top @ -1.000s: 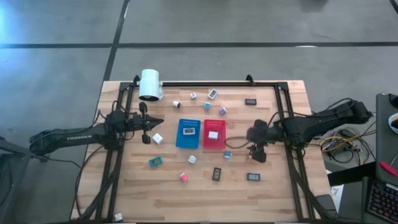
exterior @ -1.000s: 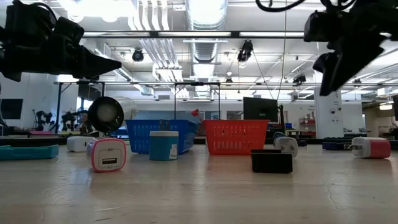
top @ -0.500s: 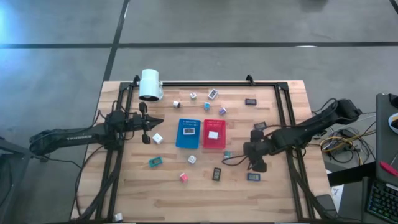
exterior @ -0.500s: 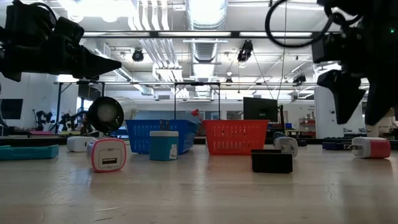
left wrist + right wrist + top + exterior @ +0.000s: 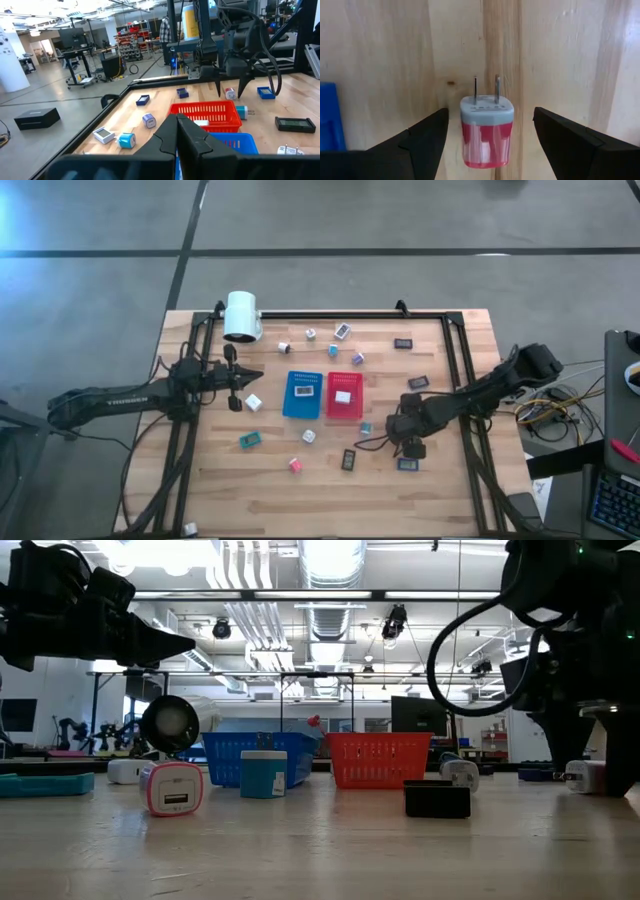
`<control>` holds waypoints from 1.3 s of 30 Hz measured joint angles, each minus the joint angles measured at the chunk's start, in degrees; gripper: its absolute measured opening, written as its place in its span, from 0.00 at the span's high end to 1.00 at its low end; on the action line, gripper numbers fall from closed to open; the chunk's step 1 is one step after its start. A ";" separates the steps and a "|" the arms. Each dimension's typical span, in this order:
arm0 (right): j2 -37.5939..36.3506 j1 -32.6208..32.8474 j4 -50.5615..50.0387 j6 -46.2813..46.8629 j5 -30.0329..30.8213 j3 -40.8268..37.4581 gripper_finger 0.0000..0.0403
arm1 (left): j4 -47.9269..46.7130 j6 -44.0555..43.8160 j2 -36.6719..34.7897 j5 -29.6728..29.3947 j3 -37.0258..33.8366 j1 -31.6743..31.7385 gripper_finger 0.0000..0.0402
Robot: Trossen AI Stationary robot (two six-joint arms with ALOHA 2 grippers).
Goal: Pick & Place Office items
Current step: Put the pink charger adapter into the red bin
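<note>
Pink charger cube (image 5: pixel 486 131) betw open right tool (image 5: pixel 490 137) fingers, table bare around.

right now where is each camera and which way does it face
High: above the table, straight down; both arms, red perforated tray.
Low: table height, level across to the room; both arms overhead, the same tray.
Left wrist: past the shut left gripper toward the trays and the right arm.
Right wrist: down at the wood, open right gripper straddling a pink-and-white plug cube.
High and low share both trays.
</note>
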 joint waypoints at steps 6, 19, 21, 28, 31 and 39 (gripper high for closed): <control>0.03 -0.02 0.20 -0.85 -1.38 0.03 0.37 | 0.02 0.00 0.00 0.00 0.00 -0.02 0.98; -2.27 -0.02 -0.17 -4.25 -2.05 -0.10 0.70 | 0.02 0.00 0.00 0.02 0.00 -0.01 0.98; -4.56 -0.08 0.39 -5.53 -2.01 -0.10 0.70 | 0.02 0.02 0.00 0.00 0.00 -0.02 0.98; -15.63 -0.96 6.31 -10.09 -1.35 -0.10 0.70 | 0.02 0.24 0.00 0.00 0.00 0.00 0.98; -20.89 -1.39 9.58 -12.68 0.15 -0.12 0.70 | 0.02 0.22 0.00 0.01 0.00 -0.02 0.98; -34.37 -3.68 19.83 -24.12 3.07 -1.58 0.70 | 0.02 0.24 0.00 -0.51 0.00 -0.02 0.98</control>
